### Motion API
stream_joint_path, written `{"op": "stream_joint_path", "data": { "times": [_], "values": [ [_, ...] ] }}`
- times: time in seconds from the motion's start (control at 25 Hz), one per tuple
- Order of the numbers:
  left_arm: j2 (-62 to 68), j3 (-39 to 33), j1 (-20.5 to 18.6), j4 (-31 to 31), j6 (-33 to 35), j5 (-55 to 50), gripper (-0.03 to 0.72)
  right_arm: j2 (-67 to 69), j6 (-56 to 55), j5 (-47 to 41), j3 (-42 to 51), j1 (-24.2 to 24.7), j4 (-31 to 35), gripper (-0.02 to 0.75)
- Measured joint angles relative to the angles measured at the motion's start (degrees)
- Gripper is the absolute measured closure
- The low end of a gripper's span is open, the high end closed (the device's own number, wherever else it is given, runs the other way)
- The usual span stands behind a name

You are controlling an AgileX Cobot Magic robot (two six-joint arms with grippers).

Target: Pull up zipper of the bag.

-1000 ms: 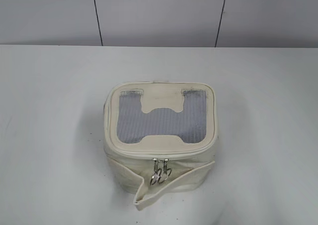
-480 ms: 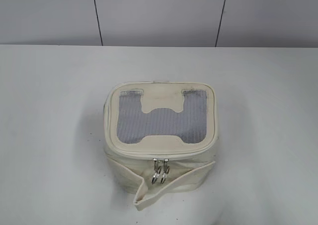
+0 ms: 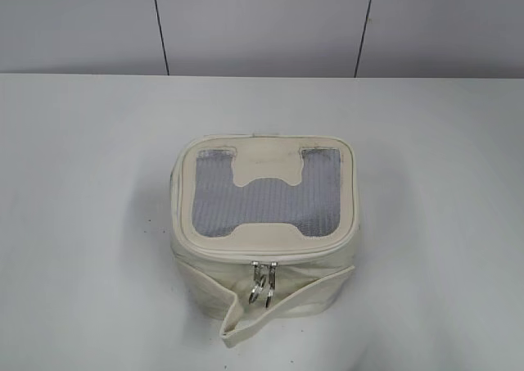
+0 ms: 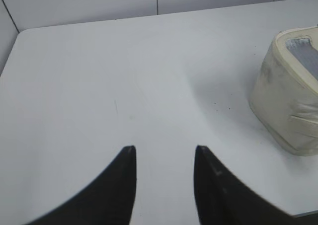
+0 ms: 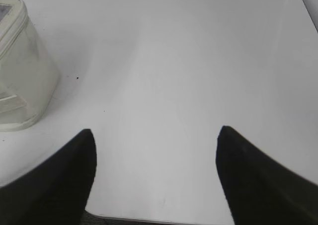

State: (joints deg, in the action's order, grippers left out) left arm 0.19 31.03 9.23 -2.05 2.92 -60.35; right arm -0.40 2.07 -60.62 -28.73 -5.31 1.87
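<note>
I'm looking at the bag (image 3: 266,232) sitting mid-table toward the near edge, lid up, strap (image 3: 282,305) trailing off its front face. The zipper (image 3: 264,260) is running round the lid rim, both silver pulls (image 3: 263,285) hanging together at front centre. Neither arm is showing in the exterior view. The left gripper (image 4: 164,158) is hovering over bare table left of the bag, jaws partly apart, nothing between them. The right gripper (image 5: 155,135) is hovering on the bag's right, jaws wide apart, empty. My read: I'm not bracing the bag body with either claw, pinching a ring tab or pulling along the track.
</note>
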Motion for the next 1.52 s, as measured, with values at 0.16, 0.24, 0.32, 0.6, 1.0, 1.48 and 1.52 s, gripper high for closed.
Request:
{"op": "stream_joint_path", "data": {
  "times": [0.16, 0.24, 0.32, 0.6, 1.0, 1.48, 1.52],
  "values": [
    [0.00, 0.00, 0.00, 0.00, 0.00, 0.00, 0.399, 0.00, 0.00, 0.05, 0.00, 0.00, 0.00, 0.153],
    [0.00, 0.00, 0.00, 0.00, 0.00, 0.00, 0.402, 0.00, 0.00, 0.05, 0.00, 0.00, 0.00, 0.153],
    [-0.06, 0.00, -0.14, 0.00, 0.00, 0.00, 0.409, 0.00, 0.00, 0.05, 0.00, 0.21, 0.00, 0.153],
    [-0.50, 0.00, -5.59, 0.00, 0.00, 0.00, 0.422, 0.00, 0.00, 0.12, 0.02, 5.54, 0.00, 0.153],
    [-0.55, 0.00, -7.25, -0.02, -0.05, 0.00, 0.433, 0.00, 0.00, 0.22, 0.08, 5.76, 0.12, 0.153],
    [-0.55, 0.00, -7.25, -0.02, -0.05, 0.00, 0.445, 0.00, 0.00, 0.26, 0.08, 5.76, 0.18, 0.153],
    [-0.55, 0.00, -7.25, -0.02, -0.05, 0.00, 0.445, 0.00, 0.00, 0.26, 0.08, 5.76, 0.18, 0.153]
  ]
}}
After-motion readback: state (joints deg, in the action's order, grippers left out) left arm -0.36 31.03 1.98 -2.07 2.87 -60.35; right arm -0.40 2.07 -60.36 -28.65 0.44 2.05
